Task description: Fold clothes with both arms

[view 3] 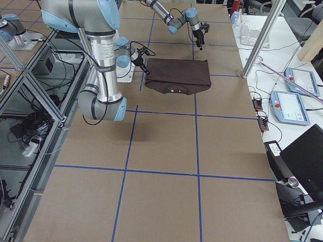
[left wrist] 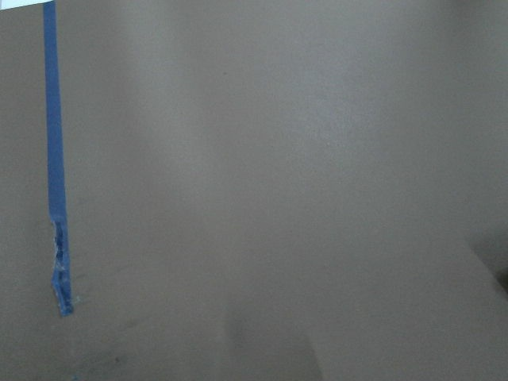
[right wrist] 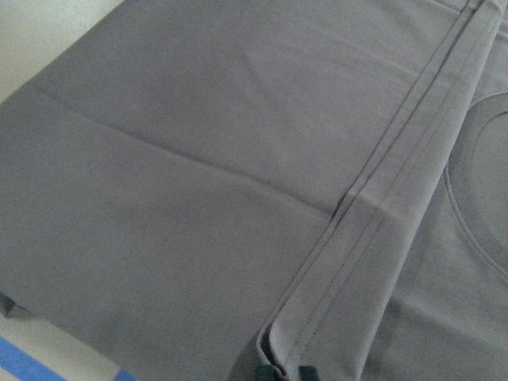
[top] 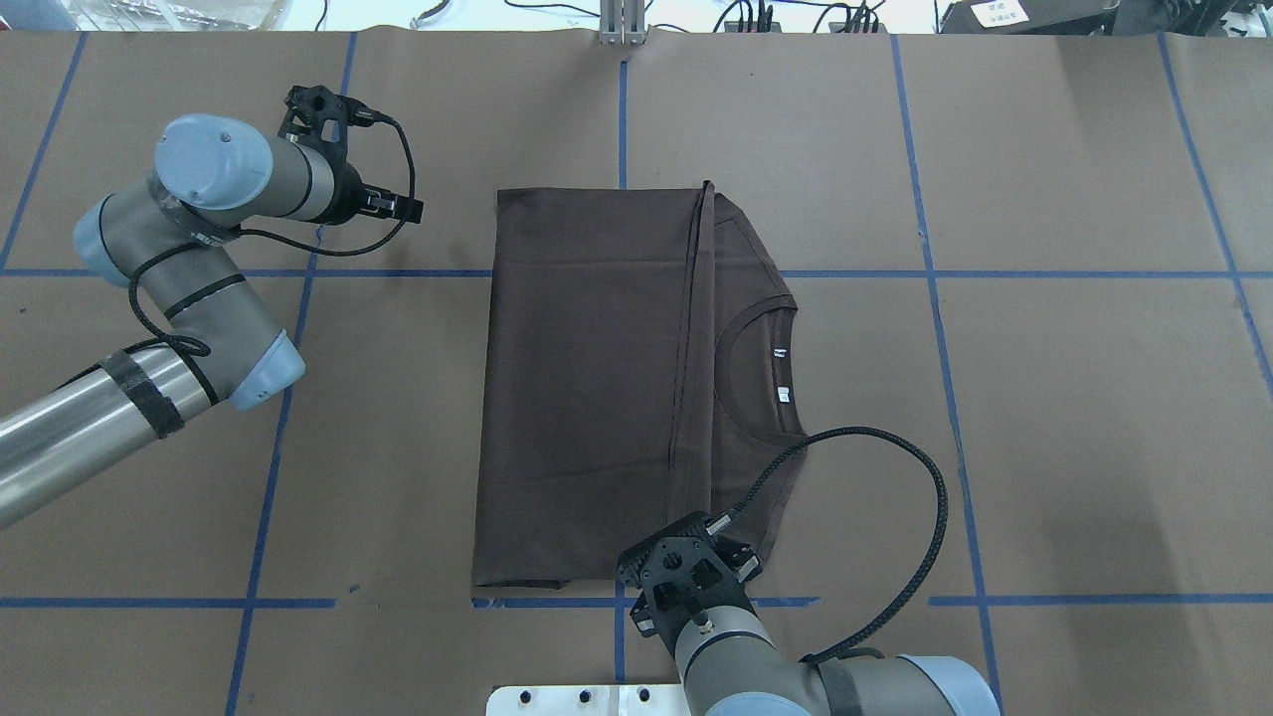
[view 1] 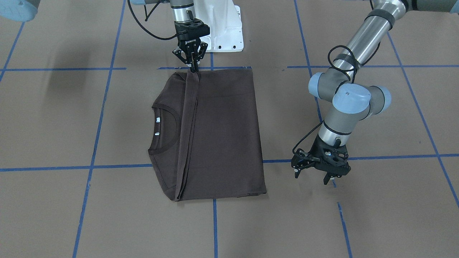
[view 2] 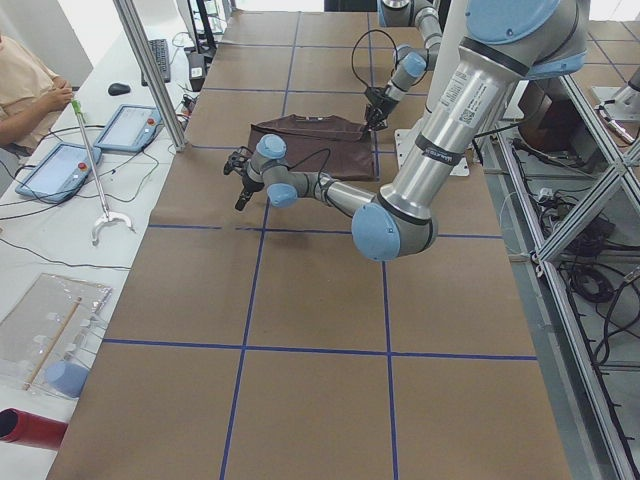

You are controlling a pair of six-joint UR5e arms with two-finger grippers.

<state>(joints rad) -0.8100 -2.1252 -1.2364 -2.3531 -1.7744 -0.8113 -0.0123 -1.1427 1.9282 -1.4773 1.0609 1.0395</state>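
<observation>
Just beyond the white base [view 1: 224, 32], the folded T-shirt [view 1: 222, 136] runs lengthwise away from it, collar [view 1: 165, 107] toward the robot's right. The right gripper [view 1: 194, 68] is about to pinch its base-side hem, and the left gripper [view 1: 311, 176] hangs spread apart.

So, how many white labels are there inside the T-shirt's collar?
2 labels inside the T-shirt collar: one farther from the robot, one nearer. Folds may hide others.

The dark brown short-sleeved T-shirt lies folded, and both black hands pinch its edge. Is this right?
Not quite. Only the right hand is about to pinch the edge of the dark brown short-sleeved T-shirt; the left hand hangs open, apart from it. The exterior front-facing view shows this.
</observation>
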